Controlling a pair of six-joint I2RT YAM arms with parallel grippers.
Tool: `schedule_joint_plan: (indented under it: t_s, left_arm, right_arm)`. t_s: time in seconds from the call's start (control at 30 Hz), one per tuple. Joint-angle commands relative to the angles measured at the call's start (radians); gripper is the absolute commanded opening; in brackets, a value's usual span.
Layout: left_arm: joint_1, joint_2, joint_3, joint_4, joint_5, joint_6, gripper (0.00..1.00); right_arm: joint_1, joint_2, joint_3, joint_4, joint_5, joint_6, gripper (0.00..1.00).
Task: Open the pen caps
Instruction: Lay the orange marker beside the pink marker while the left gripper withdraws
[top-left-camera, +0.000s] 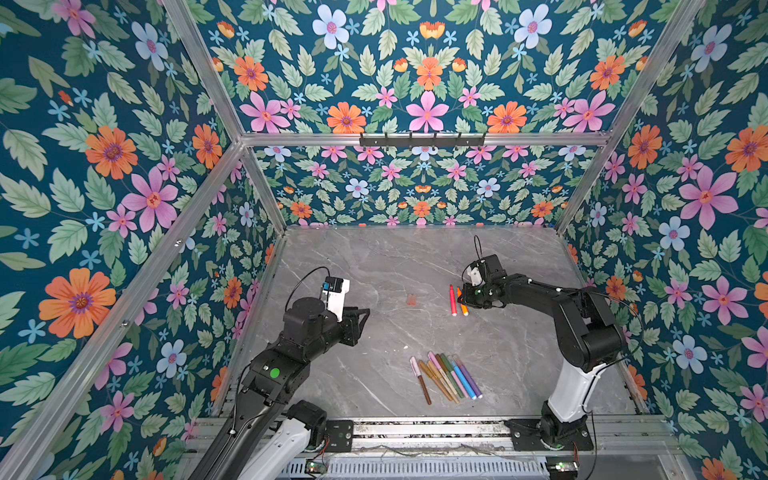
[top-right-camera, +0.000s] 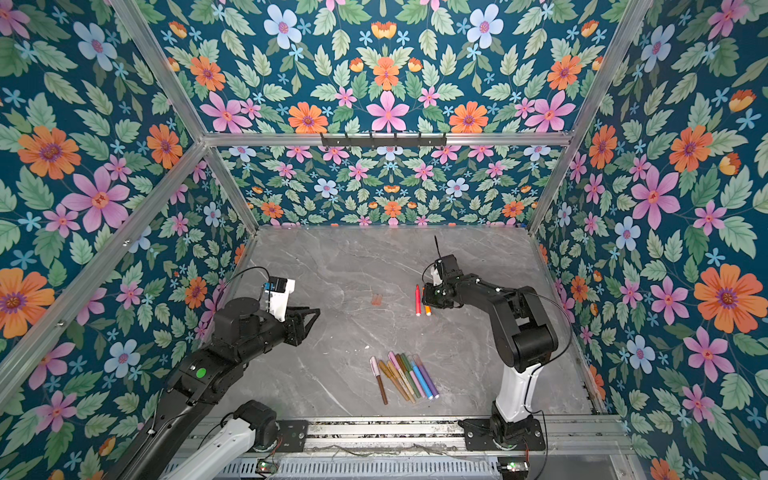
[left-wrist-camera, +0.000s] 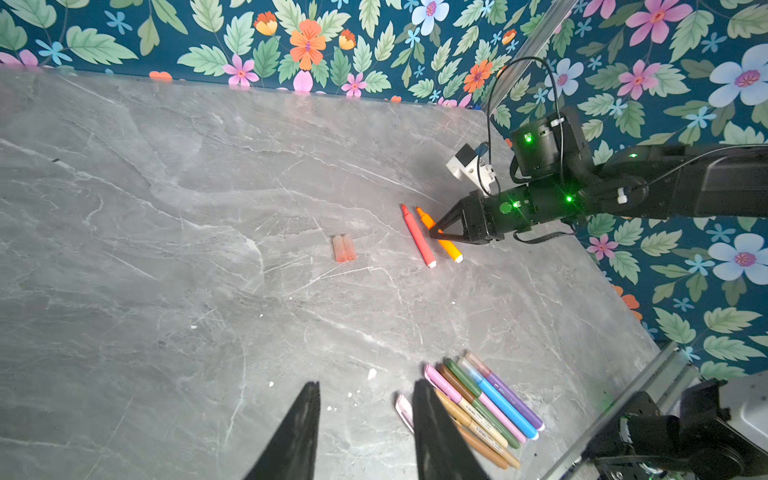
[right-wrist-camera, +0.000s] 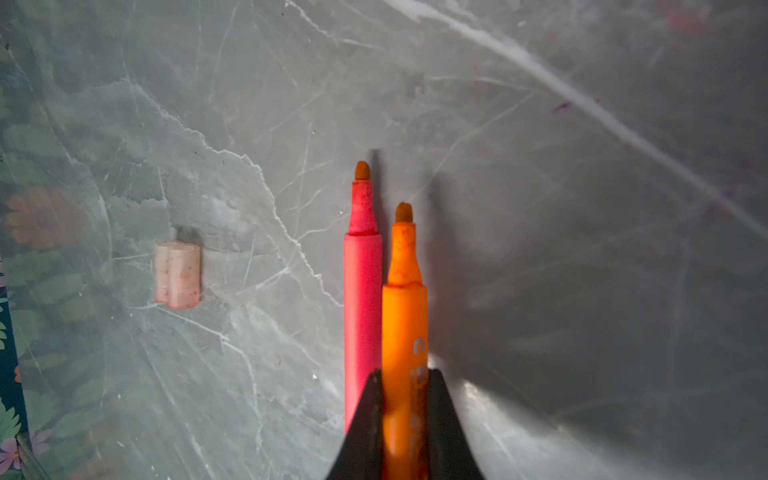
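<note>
Two translucent peach pen caps (top-left-camera: 411, 299) (left-wrist-camera: 344, 248) (right-wrist-camera: 177, 275) lie side by side on the grey marble table. To their right are two uncapped pens: a red pen (top-left-camera: 452, 300) (right-wrist-camera: 362, 291) and an orange pen (top-left-camera: 462, 305) (left-wrist-camera: 446, 243) (right-wrist-camera: 404, 316), close together and parallel. My right gripper (top-left-camera: 465, 296) (right-wrist-camera: 403, 374) is shut on the orange pen's barrel, low at the table. My left gripper (top-left-camera: 365, 312) (left-wrist-camera: 365, 384) hangs open and empty over the left of the table. Several capped pens (top-left-camera: 451, 376) (left-wrist-camera: 482, 403) lie in a bunch near the front.
Floral walls with aluminium posts (top-left-camera: 266, 191) close in the table on three sides. A metal rail (top-left-camera: 415, 430) with both arm bases runs along the front edge. Small white crumbs (left-wrist-camera: 371, 374) lie near my left fingers.
</note>
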Motion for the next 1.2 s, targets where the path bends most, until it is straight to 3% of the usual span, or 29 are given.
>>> schedule_joint_plan:
  t_s: [0.0, 0.53, 1.0, 1.17]
  left_arm:
    - [0.0, 0.01, -0.002, 0.024, -0.004, 0.018, 0.39]
    - [0.0, 0.04, -0.006, 0.027, 0.008, 0.021, 0.38]
    - [0.0, 0.05, -0.006, 0.029, 0.008, 0.021, 0.37]
    - [0.0, 0.049, -0.006, 0.029, 0.007, 0.021, 0.37]
  right_arm:
    - [-0.002, 0.017, 0.007, 0.031, 0.017, 0.014, 0.0]
    - [-0.018, 0.069, 0.016, 0.054, 0.001, 0.055, 0.0]
    - [-0.023, 0.044, -0.012, 0.077, -0.002, 0.068, 0.2]
    - [-0.025, 0.039, -0.011, 0.076, -0.011, 0.069, 0.33]
